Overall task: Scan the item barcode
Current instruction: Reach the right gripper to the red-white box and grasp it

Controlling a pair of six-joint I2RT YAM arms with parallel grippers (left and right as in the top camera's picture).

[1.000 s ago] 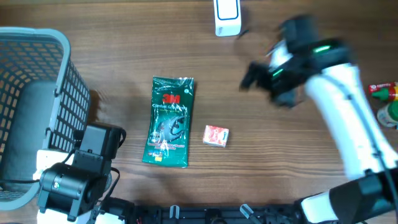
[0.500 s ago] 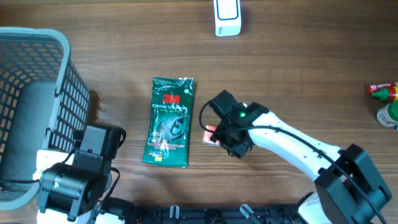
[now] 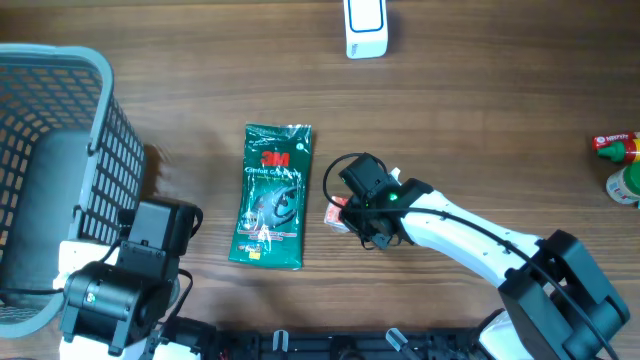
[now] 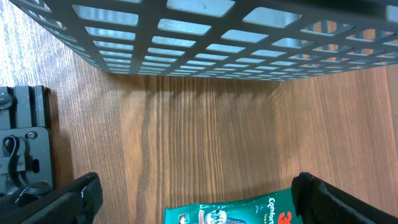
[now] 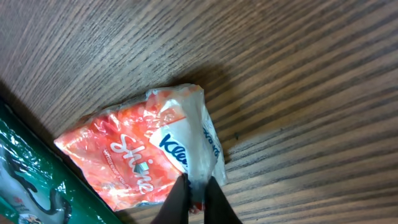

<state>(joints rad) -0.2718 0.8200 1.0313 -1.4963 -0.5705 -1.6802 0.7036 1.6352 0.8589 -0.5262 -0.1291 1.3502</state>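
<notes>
A small orange Kleenex tissue pack (image 3: 339,213) lies on the wooden table, just right of a green 3M packet (image 3: 272,195). My right gripper (image 3: 354,214) is down over the pack. In the right wrist view the right gripper (image 5: 197,193) is shut on the clear wrapper at the end of the pack (image 5: 134,158), which still rests on the wood. My left gripper (image 4: 199,202) stands wide open near the basket, with the top edge of the green packet (image 4: 249,211) below it and nothing between its fingers.
A grey mesh basket (image 3: 95,130) fills the left side and looms over the left wrist view (image 4: 205,37). A white device (image 3: 365,28) stands at the back edge. A green-capped bottle (image 3: 615,145) and a second container (image 3: 625,185) sit at the far right.
My right arm swung from the back right down to the tissue pack, and its jaws went from open to shut on the wrapper. The left arm has not moved.
</notes>
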